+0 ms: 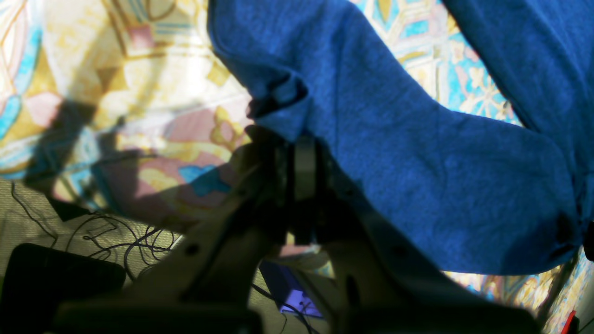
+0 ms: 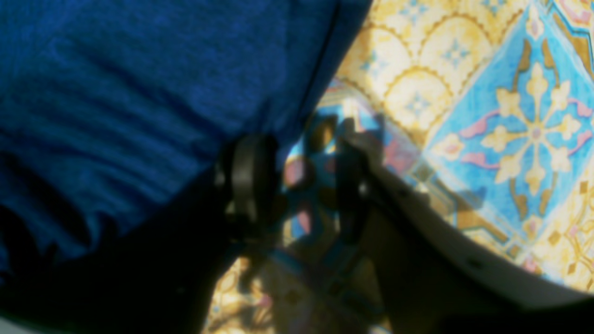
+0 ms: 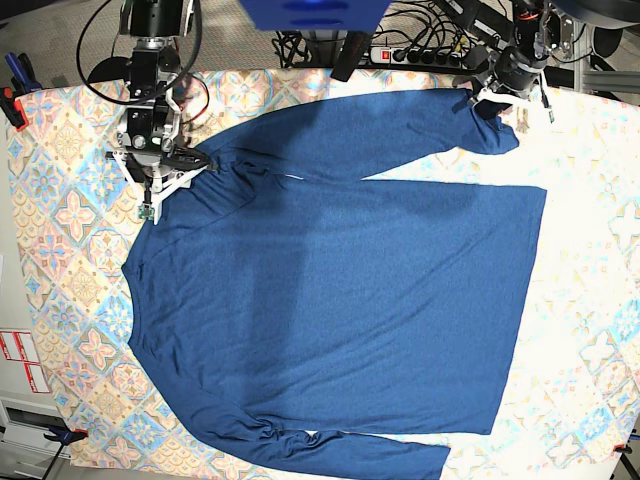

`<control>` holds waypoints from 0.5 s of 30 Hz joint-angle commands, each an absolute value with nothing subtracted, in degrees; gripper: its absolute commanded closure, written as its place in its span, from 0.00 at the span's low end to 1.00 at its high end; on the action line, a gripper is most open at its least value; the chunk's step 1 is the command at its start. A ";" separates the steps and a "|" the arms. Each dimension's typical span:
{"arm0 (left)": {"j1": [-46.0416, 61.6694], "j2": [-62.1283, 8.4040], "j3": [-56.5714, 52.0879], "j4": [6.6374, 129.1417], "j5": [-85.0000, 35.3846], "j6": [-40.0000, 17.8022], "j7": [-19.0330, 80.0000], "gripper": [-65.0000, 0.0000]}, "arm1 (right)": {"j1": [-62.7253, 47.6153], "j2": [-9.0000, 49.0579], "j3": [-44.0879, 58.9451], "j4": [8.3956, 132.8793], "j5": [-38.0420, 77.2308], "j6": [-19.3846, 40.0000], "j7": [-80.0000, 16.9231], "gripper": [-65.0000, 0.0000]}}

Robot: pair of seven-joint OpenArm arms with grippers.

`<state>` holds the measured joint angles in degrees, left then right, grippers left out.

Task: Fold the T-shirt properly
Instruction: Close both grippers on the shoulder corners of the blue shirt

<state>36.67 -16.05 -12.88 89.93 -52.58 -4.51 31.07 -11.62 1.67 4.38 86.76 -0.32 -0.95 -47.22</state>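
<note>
The T-shirt lies spread flat on the tile-patterned tablecloth, dark blue, neck toward the left of the base view. Its upper sleeve runs to the far right corner. There my left gripper is shut on the sleeve end; in the left wrist view its fingertips meet at the cuff edge of the T-shirt. My right gripper sits at the shoulder by the upper sleeve's root. In the right wrist view the right gripper is open, only tablecloth between the fingers, the T-shirt edge against its left finger.
A power strip and tangled cables lie behind the table's far edge. Floor with cables shows past the table edge in the left wrist view. A red clamp holds the cloth at the left edge.
</note>
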 commanded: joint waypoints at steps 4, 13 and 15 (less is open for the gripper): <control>37.14 -16.57 -13.05 90.51 -52.79 -4.70 30.81 1.00 | -11.56 1.36 4.18 89.19 0.48 -0.13 -48.13 0.64; 37.14 -16.57 -13.05 90.51 -52.79 -4.70 30.81 1.00 | -11.65 1.36 4.44 91.47 0.48 -0.13 -48.22 0.64; 37.14 -16.57 -13.05 90.51 -52.79 -4.70 30.81 1.00 | -11.65 1.36 4.53 91.74 0.48 -0.13 -48.22 0.64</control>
<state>36.69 -16.05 -12.88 89.93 -52.58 -4.51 31.07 -12.23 1.10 4.25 90.39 0.40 -0.10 -48.93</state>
